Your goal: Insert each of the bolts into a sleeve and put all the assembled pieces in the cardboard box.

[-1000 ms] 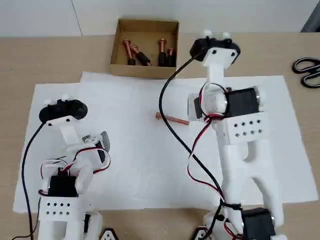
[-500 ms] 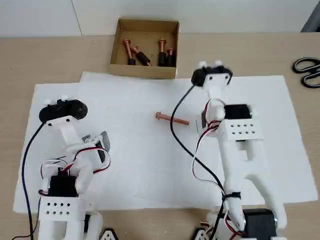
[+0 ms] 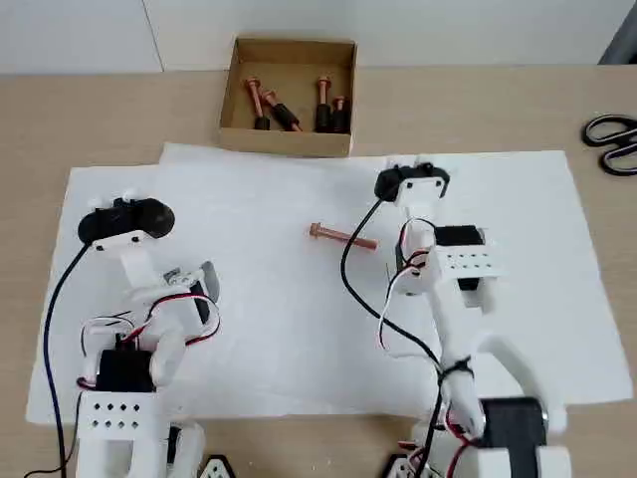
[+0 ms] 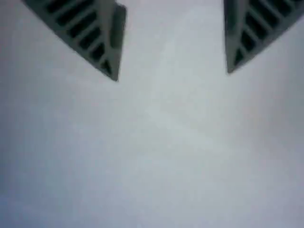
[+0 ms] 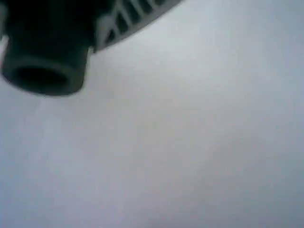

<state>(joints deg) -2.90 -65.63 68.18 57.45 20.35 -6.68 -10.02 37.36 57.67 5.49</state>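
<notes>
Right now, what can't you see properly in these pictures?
- Scissors: high view, cut off by the right edge.
- Sleeve: right wrist view, blurred, partly cut off by the picture's edge.
- Assembled pieces in the cardboard box: high view, too small to see how they fit together.
- Left fingers: left wrist view, bases cut off.

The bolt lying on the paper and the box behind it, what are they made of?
The bolt looks like copper-coloured metal, judging by its reddish sheen, though it could be plated. The box looks like plain brown cardboard: matte, thin folded walls.
</notes>
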